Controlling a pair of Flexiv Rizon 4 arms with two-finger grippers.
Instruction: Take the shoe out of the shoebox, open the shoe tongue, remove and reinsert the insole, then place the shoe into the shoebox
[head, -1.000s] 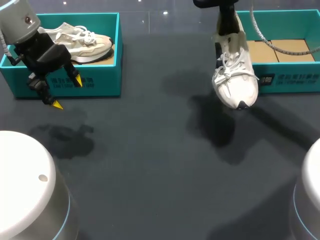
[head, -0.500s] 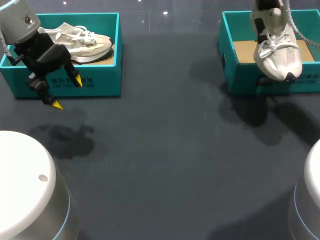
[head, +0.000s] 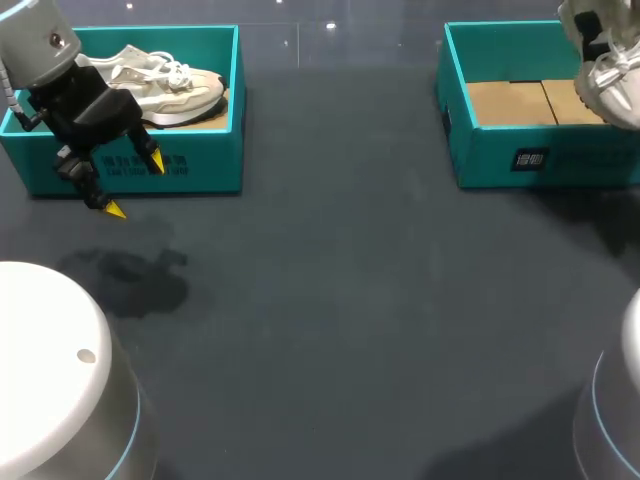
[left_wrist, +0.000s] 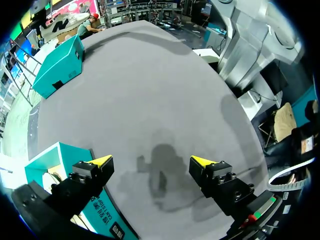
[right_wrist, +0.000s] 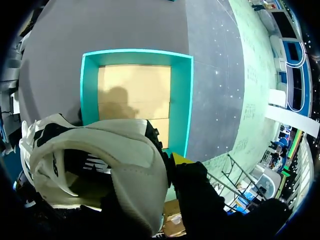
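One white shoe (right_wrist: 100, 165) hangs over the right shoebox (head: 480, 160), heel up, toe down, long axis steep; right gripper (right_wrist: 167, 162) clamps its collar. Left gripper (left_wrist: 151, 161) wide open, empty.

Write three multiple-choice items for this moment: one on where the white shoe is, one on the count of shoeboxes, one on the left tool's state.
1. Where is the white shoe?
A. Inside the left shoebox.
B. Held up by the right tool over the right shoebox.
C. Lying on the table between the boxes.

2. How many teal shoeboxes stand on the table?
A. One.
B. Two.
C. Three.

3. How is the left tool?
A. Open, nothing between its fingers.
B. Shut on the beige shoe.
C. Shut on a box wall.

Answers:
1 B: the right wrist view shows it hanging above that box's bare cardboard floor.
2 B: the left shoebox, holding the beige shoe, and the right shoebox.
3 A: its yellow tips stand apart with only table between them.
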